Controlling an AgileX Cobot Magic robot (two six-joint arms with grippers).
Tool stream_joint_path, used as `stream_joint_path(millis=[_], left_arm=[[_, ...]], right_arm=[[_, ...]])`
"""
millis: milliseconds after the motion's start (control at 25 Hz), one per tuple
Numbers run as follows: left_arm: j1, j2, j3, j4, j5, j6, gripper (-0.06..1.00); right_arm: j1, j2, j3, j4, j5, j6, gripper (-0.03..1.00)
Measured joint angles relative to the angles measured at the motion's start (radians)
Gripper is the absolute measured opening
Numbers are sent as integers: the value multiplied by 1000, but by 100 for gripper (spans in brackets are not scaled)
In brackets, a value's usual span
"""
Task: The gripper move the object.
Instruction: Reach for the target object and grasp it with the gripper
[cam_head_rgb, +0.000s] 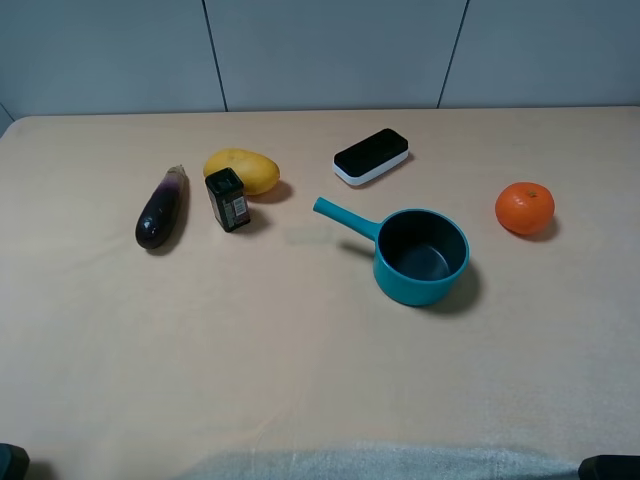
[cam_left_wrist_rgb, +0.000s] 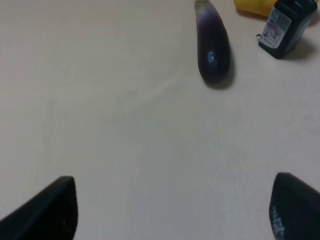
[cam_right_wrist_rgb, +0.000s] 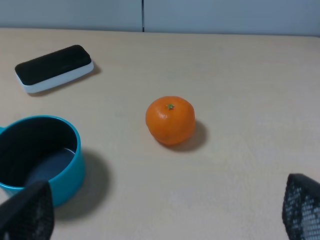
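Note:
The small round orange fruit (cam_head_rgb: 524, 207) lies on the beige table at the right, to the right of the teal pot (cam_head_rgb: 422, 255). In the right wrist view the orange (cam_right_wrist_rgb: 170, 120) lies ahead of my right gripper (cam_right_wrist_rgb: 167, 205), apart from it. That gripper is open and empty, with its two dark fingers (cam_right_wrist_rgb: 27, 212) spread wide. My left gripper (cam_left_wrist_rgb: 170, 215) is also open and empty above bare table, with the eggplant (cam_left_wrist_rgb: 213, 42) ahead of it. In the high view only dark bits of the arms show at the bottom corners.
A purple eggplant (cam_head_rgb: 162, 207), a small black box (cam_head_rgb: 228, 199) and a yellow mango (cam_head_rgb: 242, 170) lie at the left. A black-and-white eraser (cam_head_rgb: 371, 155) lies behind the pot, whose handle points left. Grey wall panels stand behind the table's far edge.

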Motion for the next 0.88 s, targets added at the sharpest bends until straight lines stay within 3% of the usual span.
stream_joint_path(millis=[400,880], left_arm=[[0,0,0,1,0,0,77],[0,0,0,2,0,0,77]], right_arm=[[6,23,0,19,0,8,69],[6,417,-1,19,-5,18,69]])
